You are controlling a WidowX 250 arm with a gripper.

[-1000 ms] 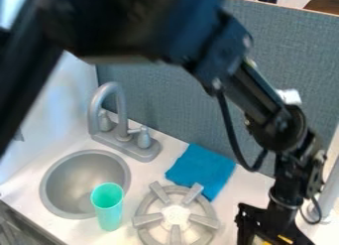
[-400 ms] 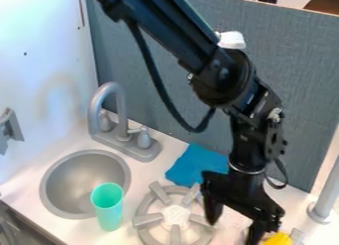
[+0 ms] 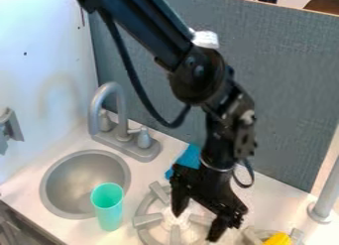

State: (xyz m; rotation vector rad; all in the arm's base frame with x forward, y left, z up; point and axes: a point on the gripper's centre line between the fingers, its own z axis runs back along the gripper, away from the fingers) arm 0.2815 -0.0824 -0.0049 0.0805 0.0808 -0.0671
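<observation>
Gripper (image 3: 197,221) hangs spread over a gray stove burner (image 3: 147,220).
The black arm (image 3: 147,28) slants in from the top edge, and its two fingers point down, parted, with no object held between them. The stove burner sits on the white counter (image 3: 165,145), partly behind the fingers. Behind the gripper, a blue cloth (image 3: 188,157) shows in part next to the gray-blue partition (image 3: 285,90). To the burner's left in the view, a turquoise cup (image 3: 108,209) stands upright just beside the round sink (image 3: 86,174), with a gray faucet (image 3: 109,92) behind the basin. A yellow object (image 3: 278,239) lies at the bottom edge, right of the gripper.
</observation>
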